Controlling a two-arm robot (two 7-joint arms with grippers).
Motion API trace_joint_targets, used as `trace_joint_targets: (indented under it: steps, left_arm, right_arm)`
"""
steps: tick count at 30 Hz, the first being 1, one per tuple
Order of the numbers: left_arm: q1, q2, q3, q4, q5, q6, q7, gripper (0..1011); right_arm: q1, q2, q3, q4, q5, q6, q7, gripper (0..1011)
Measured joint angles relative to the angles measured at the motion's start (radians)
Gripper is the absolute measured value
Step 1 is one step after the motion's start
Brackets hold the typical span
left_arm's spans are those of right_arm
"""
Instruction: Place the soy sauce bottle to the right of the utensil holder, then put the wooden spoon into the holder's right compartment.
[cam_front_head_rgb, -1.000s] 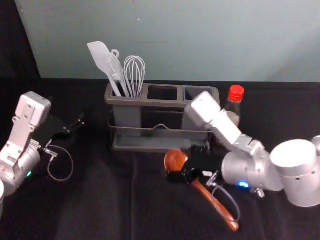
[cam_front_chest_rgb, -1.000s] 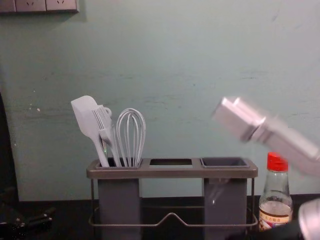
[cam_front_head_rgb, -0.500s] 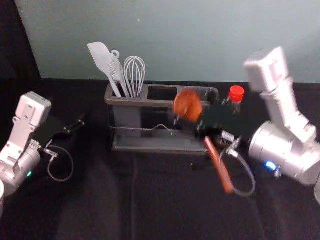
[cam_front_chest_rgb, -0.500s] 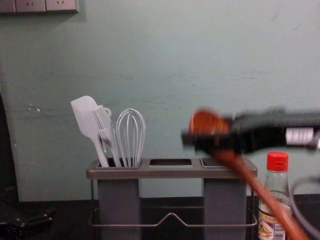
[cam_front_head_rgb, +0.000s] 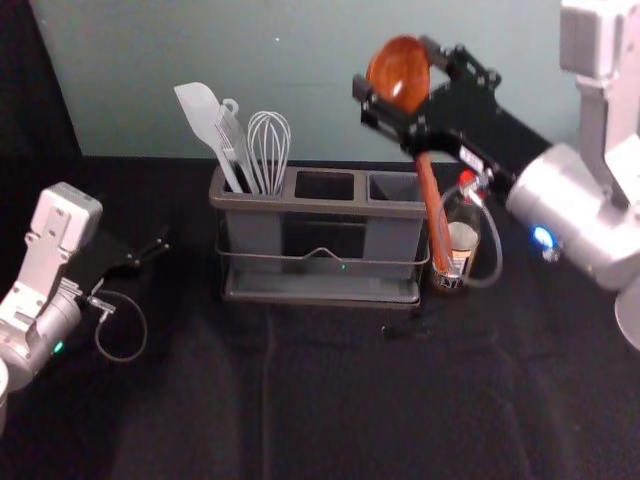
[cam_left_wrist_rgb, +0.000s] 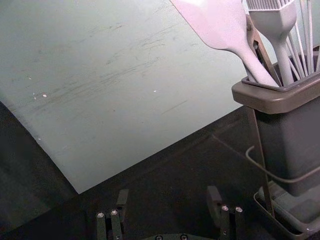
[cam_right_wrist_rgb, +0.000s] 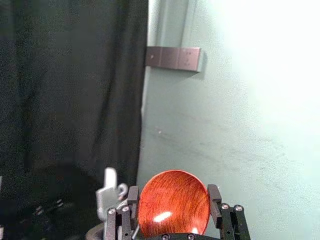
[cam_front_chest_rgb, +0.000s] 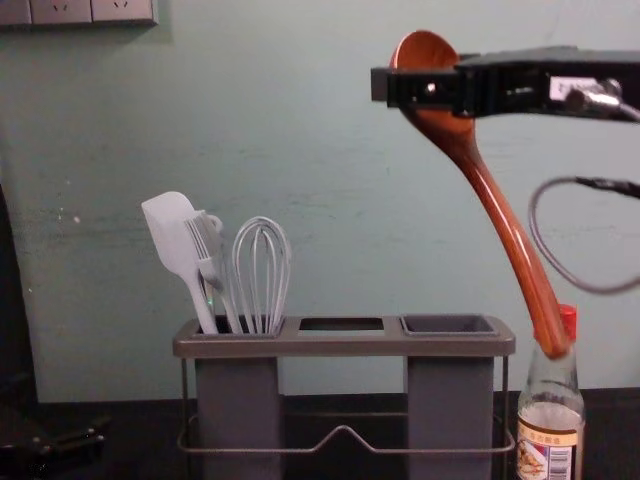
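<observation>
My right gripper (cam_front_head_rgb: 395, 82) is raised over the holder's right end in the head view, shut on the bowl of the wooden spoon (cam_front_head_rgb: 434, 210), whose handle slants down. In the right wrist view the right gripper (cam_right_wrist_rgb: 173, 207) has the spoon's bowl (cam_right_wrist_rgb: 173, 202) between its fingers. The chest view has the handle's tip in front of the red cap of the soy sauce bottle (cam_front_chest_rgb: 549, 430), which stands right of the utensil holder (cam_front_chest_rgb: 343, 345). The right compartment (cam_front_chest_rgb: 450, 325) is open-topped. My left gripper (cam_front_head_rgb: 152, 252) stays parked at the left; its fingers stand apart in the left wrist view (cam_left_wrist_rgb: 167, 200).
A white spatula (cam_front_head_rgb: 205, 118), a brush and a whisk (cam_front_head_rgb: 268, 150) stand in the holder's left compartment. Behind the black-covered table (cam_front_head_rgb: 330, 400) rises a pale wall. A cable loops beside the right gripper.
The right gripper has lifted the spoon from low in front of the holder, moving up and toward the back. The left arm, holder and bottle have kept their places.
</observation>
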Motion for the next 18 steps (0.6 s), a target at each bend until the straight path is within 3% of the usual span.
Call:
trace_joint_targets:
  steps: [5, 7, 18]
  left_arm:
    - [0.0, 0.0, 0.0, 0.0, 0.0, 0.0, 0.0, 1005]
    - [0.0, 0.0, 0.0, 0.0, 0.0, 0.0, 0.0, 1005]
    - [0.0, 0.0, 0.0, 0.0, 0.0, 0.0, 0.0, 1005]
  right_arm:
    - [0.07, -0.035, -0.002, 0.062, -0.019, 0.011, -0.005, 840]
    - [0.122, -0.055, -0.01, 0.112, -0.043, 0.015, -0.006, 840]
    - [0.283, -0.13, -0.064, 0.313, -0.121, 0.016, 0.01, 839]
